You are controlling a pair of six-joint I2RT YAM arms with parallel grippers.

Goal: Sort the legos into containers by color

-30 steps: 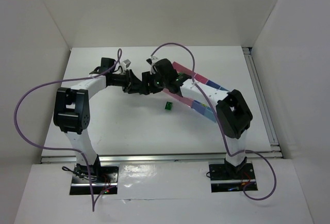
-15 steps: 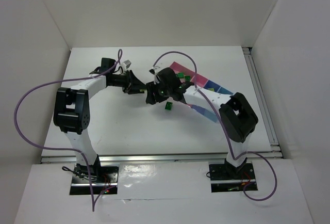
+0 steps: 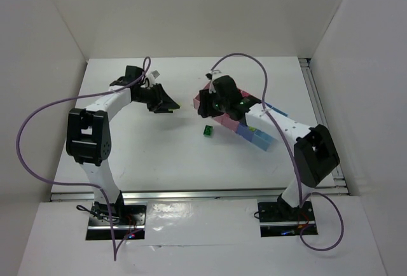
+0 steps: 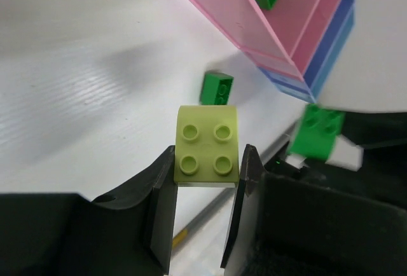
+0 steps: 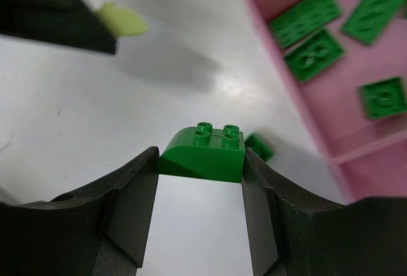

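My left gripper [image 3: 166, 105] is shut on a pale yellow-green lego [image 4: 206, 154] and holds it above the table, left of the containers. My right gripper [image 3: 205, 103] is shut on a dark green curved lego [image 5: 205, 156], held at the far-left end of the container row [image 3: 251, 133]. One small dark green lego [image 3: 207, 130] lies loose on the table below both grippers; it also shows in the left wrist view [image 4: 216, 88] and the right wrist view [image 5: 259, 147]. The pink container [image 5: 344, 116] holds several green legos [image 5: 304, 16]. Blue containers [image 4: 331, 41] adjoin it.
White enclosure walls surround the table. Purple cables [image 3: 238, 56] loop above both arms. A metal rail [image 3: 321, 117] runs along the table's right edge. The container row lies diagonally on the right half of the table.
The two grippers were close together a second ago and have drawn apart. The right one moved right toward the containers with the green lego; the left one stayed almost still with the yellow-green one.
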